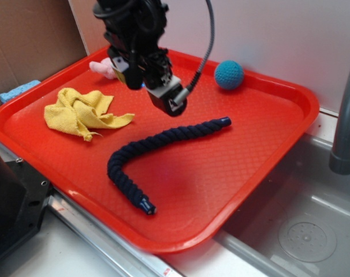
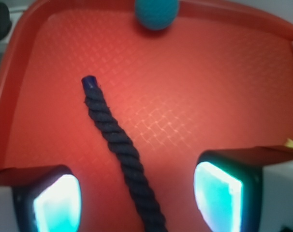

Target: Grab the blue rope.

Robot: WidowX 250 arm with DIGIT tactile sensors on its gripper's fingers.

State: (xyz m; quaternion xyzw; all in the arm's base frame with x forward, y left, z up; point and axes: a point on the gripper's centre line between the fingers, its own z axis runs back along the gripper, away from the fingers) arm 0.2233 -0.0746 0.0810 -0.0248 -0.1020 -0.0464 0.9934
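The blue rope (image 1: 163, 138) lies in a curve on the red tray (image 1: 221, 190), one capped end at the back right, the other near the front edge. My gripper (image 1: 141, 74) hangs above the tray, over the rope's upper stretch and well clear of it. In the wrist view the rope (image 2: 112, 135) runs diagonally from its capped end down between my two fingers. The gripper (image 2: 137, 200) is open, its glowing teal pads (image 2: 57, 203) wide apart on either side of the rope, touching nothing.
A teal crocheted ball (image 1: 229, 74) sits at the tray's back edge. A crumpled yellow cloth (image 1: 85, 112) lies at the left, with a pink toy (image 1: 103, 67) behind it. A steel sink (image 1: 302, 219) and faucet (image 1: 345, 115) are to the right.
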